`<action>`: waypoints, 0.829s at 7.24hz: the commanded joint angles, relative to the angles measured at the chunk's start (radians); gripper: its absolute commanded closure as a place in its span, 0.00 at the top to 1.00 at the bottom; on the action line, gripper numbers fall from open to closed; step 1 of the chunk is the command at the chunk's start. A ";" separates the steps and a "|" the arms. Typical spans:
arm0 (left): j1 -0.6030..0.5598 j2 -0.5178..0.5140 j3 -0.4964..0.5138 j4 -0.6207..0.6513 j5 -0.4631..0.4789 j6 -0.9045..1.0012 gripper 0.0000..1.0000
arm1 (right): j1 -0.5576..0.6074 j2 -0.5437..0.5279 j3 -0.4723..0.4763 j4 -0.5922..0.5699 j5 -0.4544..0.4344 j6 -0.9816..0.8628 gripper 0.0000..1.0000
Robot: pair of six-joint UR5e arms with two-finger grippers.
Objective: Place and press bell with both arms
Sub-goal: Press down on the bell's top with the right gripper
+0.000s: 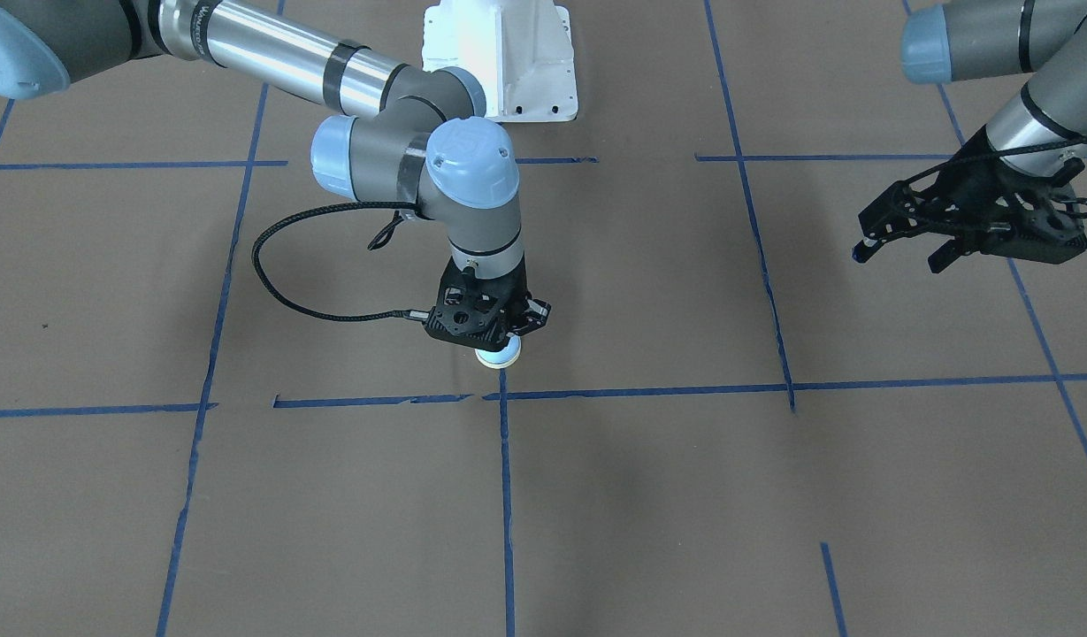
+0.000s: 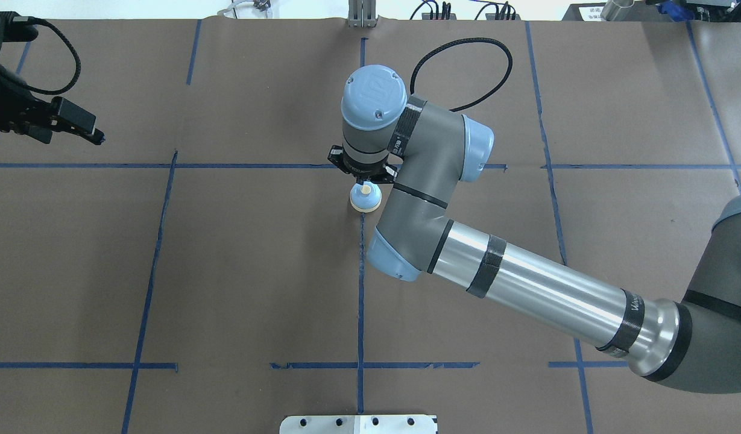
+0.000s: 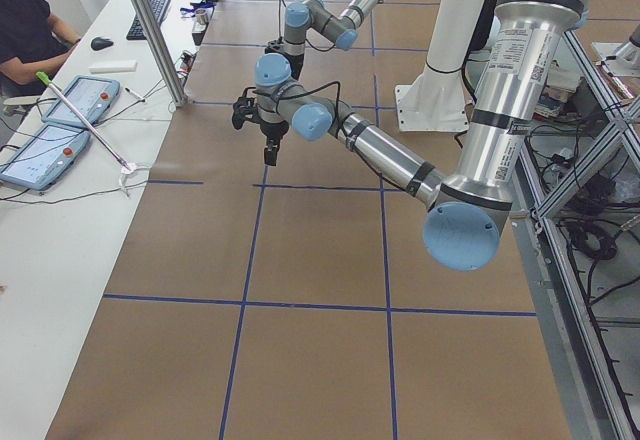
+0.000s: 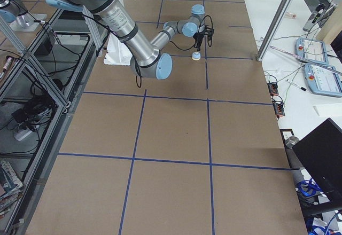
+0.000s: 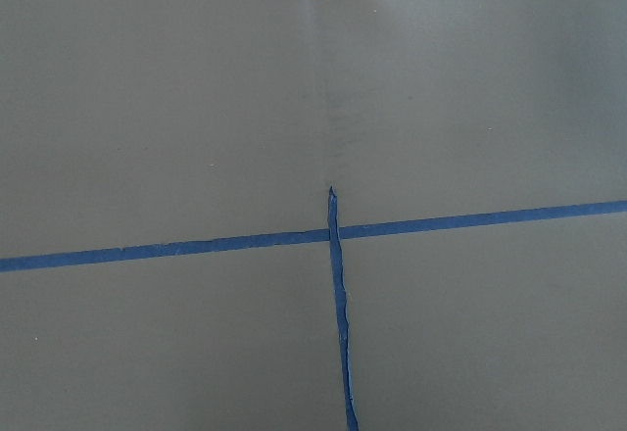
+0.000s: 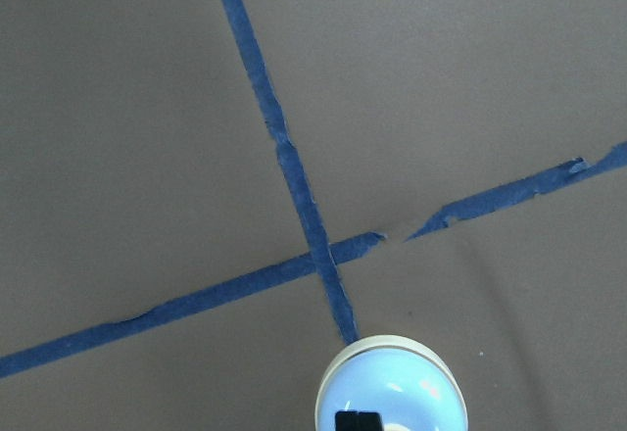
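Note:
The light-blue bell [image 1: 501, 356] with its cream base stands on the brown table at a blue tape crossing near the middle. It also shows in the overhead view [image 2: 365, 200], the right side view [image 4: 196, 56] and the right wrist view [image 6: 392, 397]. My right gripper [image 1: 497, 340] points straight down right over the bell with its fingers together. A black fingertip [image 6: 358, 419] sits at the bell's top; I cannot tell if it touches. My left gripper [image 1: 901, 255] hangs open and empty above the table, far off on my left [image 2: 75, 134].
Blue tape lines [image 2: 361, 289] divide the brown table into squares. The white mounting base [image 1: 499, 62] stands at the robot's edge. A black cable loop [image 1: 269, 265] hangs off the right wrist. A side bench with tablets [image 3: 70, 110] and a seated person lies beyond the table.

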 commanded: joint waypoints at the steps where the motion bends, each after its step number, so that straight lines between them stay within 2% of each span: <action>1: 0.000 0.002 -0.006 0.001 -0.002 0.000 1.00 | -0.001 -0.014 -0.001 0.001 0.003 -0.001 0.00; 6: 0.000 0.005 -0.017 0.002 -0.002 0.000 1.00 | -0.012 -0.023 -0.001 0.003 0.005 -0.001 0.00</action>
